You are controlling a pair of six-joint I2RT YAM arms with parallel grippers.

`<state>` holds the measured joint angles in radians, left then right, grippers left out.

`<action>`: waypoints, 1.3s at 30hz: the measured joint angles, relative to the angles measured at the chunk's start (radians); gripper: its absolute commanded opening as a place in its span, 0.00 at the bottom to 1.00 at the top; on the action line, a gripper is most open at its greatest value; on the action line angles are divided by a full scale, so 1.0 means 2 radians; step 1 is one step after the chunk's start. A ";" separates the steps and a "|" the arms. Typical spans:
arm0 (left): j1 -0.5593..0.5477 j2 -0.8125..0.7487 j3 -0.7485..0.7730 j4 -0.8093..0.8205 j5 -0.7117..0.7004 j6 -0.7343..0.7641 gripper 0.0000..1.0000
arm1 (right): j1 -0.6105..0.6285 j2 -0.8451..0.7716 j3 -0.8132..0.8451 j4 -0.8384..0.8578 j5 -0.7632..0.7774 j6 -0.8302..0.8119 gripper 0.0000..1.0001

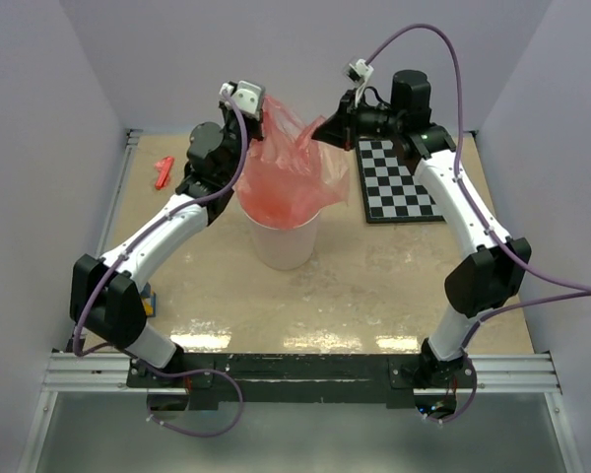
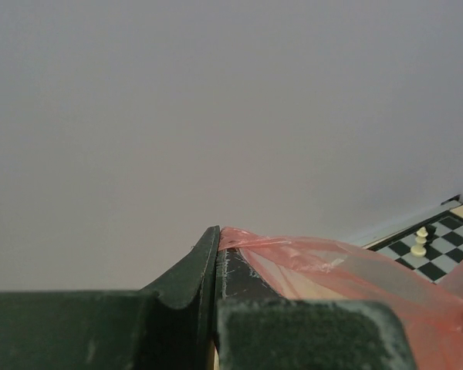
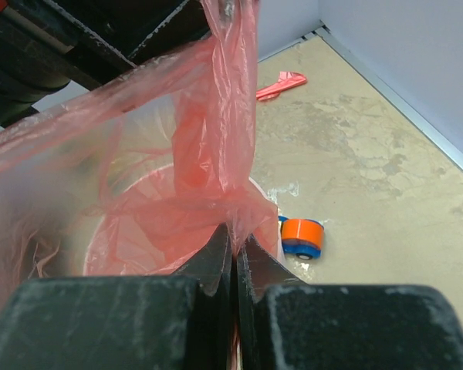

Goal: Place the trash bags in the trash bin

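Red-pink trash bag (image 1: 291,172) hung over the trash bin (image 1: 284,246), bottom inside it. Left gripper (image 2: 216,239) and right gripper (image 3: 234,240) each clamped its top edge. Judged light, limp, slippery: grip the mouth edge.

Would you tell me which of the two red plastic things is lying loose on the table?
The small solid red piece at far left: it lies flat on the table, untouched, while the translucent red-pink bag is held up over the white bucket.
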<state>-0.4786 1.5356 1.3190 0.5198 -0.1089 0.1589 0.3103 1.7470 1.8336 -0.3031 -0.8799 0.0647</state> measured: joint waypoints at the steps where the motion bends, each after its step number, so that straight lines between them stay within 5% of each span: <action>1: -0.004 0.007 0.007 0.002 -0.001 -0.006 0.00 | -0.002 0.000 0.000 0.001 0.000 0.002 0.00; 9: -0.042 0.039 0.046 -0.003 0.001 -0.030 0.00 | -0.021 -0.003 -0.010 0.002 0.006 0.006 0.00; 17: 0.038 -0.116 -0.109 -0.061 0.018 0.032 0.00 | -0.021 -0.010 -0.038 0.001 0.034 0.001 0.00; 22: 0.041 -0.162 -0.130 -0.108 0.045 0.074 0.00 | -0.021 -0.007 -0.048 -0.002 0.035 0.000 0.00; 31: 0.085 -0.050 -0.081 -0.175 0.036 0.106 0.00 | -0.021 0.093 -0.019 0.005 0.039 -0.001 0.00; 39: 0.127 -0.050 -0.077 -0.357 0.166 0.111 0.00 | -0.021 0.112 -0.088 -0.024 0.037 -0.002 0.00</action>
<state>-0.2245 1.4353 1.1648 -0.1936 0.2237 0.3805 0.2684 1.9717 1.6577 -0.3508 -0.8055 0.0612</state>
